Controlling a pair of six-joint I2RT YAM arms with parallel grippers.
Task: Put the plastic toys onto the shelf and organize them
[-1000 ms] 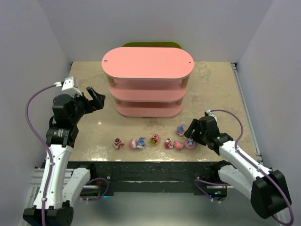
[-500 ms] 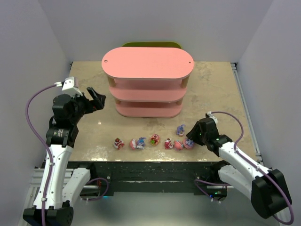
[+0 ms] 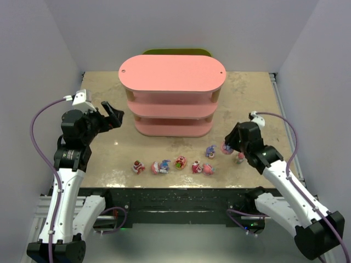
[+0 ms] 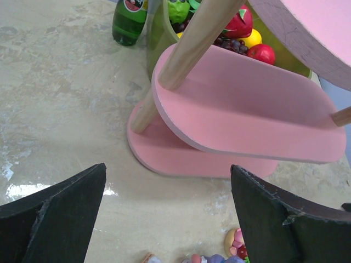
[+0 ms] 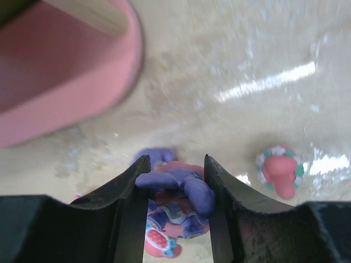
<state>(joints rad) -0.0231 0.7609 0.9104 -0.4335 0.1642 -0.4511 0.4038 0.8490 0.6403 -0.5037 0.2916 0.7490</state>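
Purple bunny (image 5: 184,192) sat pinched in the right gripper (image 5: 175,164), jaws half-closed on it, ears running crosswise from jaw to jaw. The shelf (image 3: 171,73) lay at its ten o'clock in the top view, near, the bottom board's right end closest. Neither gripper was plainly the nearer one. Left gripper (image 3: 111,114) hung at the shelf's eight o'clock, jaws spread wide, empty.

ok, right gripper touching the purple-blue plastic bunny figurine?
Touching. Right wrist view: right gripper fingers press both sides of the purple-blue plastic bunny figurine, no gap.
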